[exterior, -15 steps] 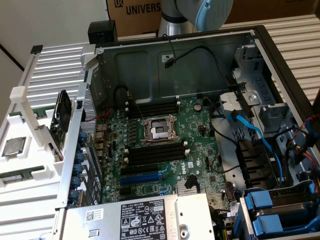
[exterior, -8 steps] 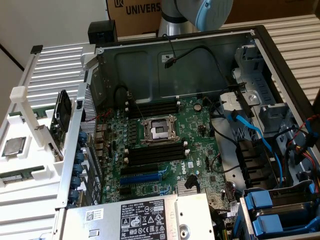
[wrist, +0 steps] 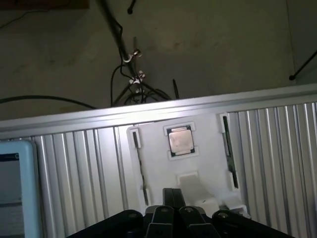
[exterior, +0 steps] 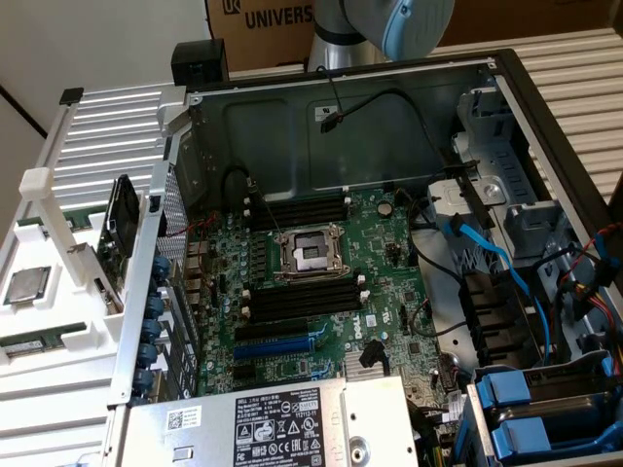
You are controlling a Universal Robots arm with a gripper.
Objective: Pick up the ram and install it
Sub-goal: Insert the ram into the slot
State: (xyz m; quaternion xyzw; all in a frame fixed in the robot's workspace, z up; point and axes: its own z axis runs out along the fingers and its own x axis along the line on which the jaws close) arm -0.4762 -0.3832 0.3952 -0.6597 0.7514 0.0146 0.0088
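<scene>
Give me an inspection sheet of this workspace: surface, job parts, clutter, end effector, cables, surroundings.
Surface: ribbed metal table carrying a white fixture; open computer case beside it.
Job's things: ram lying in the fixture, not held; black memory slots on the motherboard beside the processor socket.
Clutter: processor chip seated in the fixture.
End effector: shut, empty, above the fixture.
Cables: blue cables and black cables inside the case.
Surroundings: cardboard box behind the arm.
</scene>
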